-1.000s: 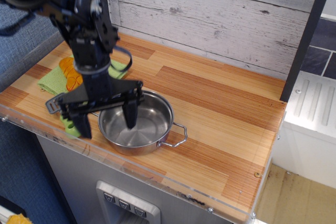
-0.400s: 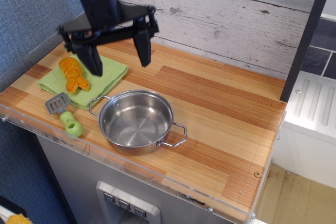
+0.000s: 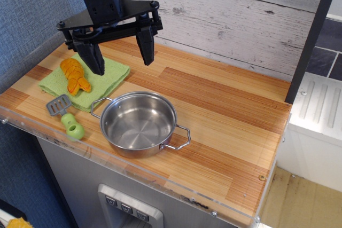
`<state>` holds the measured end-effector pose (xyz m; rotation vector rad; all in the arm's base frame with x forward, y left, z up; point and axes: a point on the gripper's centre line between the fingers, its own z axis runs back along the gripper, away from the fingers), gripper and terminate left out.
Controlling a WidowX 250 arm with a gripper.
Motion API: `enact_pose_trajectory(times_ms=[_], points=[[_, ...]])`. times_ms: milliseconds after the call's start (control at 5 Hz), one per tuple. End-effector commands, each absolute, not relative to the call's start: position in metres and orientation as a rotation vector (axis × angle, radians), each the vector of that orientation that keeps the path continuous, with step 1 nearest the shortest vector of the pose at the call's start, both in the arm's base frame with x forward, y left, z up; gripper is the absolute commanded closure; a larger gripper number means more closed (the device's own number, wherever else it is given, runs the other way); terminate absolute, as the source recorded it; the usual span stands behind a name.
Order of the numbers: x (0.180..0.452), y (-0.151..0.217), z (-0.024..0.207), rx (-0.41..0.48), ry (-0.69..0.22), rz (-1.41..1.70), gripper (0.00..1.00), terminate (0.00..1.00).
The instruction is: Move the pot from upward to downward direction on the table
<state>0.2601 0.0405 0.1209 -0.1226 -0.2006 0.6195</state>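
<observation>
The shiny steel pot (image 3: pixel 139 124) sits empty near the front edge of the wood-grain table (image 3: pixel 224 116), one wire handle at its left and one at its right. My gripper (image 3: pixel 121 60) hangs well above the table, behind and to the left of the pot, over the green cloth's right edge. Its two dark fingers (image 3: pixel 146 46) are spread wide apart and hold nothing. Nothing touches the pot.
A green cloth (image 3: pixel 107 76) with an orange toy (image 3: pixel 75 75) on it lies at the left. A green-handled spatula (image 3: pixel 67 116) rests just left of the pot. A whitewashed plank wall (image 3: pixel 224 20) runs along the back, and a dark post (image 3: pixel 312 36) stands at the right.
The gripper, with one finger down inside the pot a second ago, has risen and moved back away from it, fingers still spread. The pot stays in place.
</observation>
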Motion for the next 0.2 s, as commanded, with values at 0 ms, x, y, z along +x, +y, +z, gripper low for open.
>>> enact_pose_trajectory(times_ms=[0], points=[[0.2596, 0.0424, 0.1381, -0.129, -0.255, 0.612, 0.00, 1.00]])
